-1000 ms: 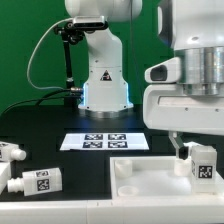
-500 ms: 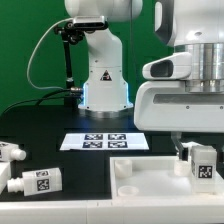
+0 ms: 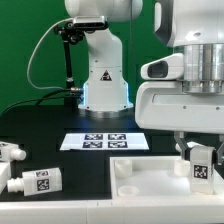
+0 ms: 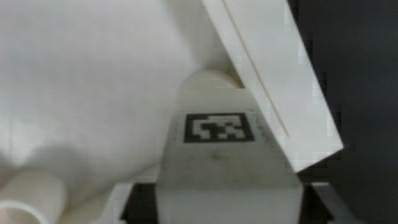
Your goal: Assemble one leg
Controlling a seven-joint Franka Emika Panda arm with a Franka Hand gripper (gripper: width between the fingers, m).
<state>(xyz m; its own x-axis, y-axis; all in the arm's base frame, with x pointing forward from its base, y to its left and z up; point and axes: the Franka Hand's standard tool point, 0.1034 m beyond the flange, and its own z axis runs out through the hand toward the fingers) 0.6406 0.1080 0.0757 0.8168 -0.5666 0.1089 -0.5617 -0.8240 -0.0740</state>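
My gripper is shut on a white leg with a black-and-white tag and holds it upright at the right end of the large white tabletop piece. In the wrist view the leg fills the space between my two dark fingers, right beside the tabletop's raised rim. Its lower end is hidden against the tabletop. Two more legs lie on the table at the exterior view's left, one near the front and one at the edge.
The marker board lies flat behind the tabletop piece. The arm's white base stands at the back centre, with a thin black post and cable to its left. A green wall closes the back.
The gripper and the held leg have stayed nearly in place over the tabletop's right end. The loose legs have not moved.
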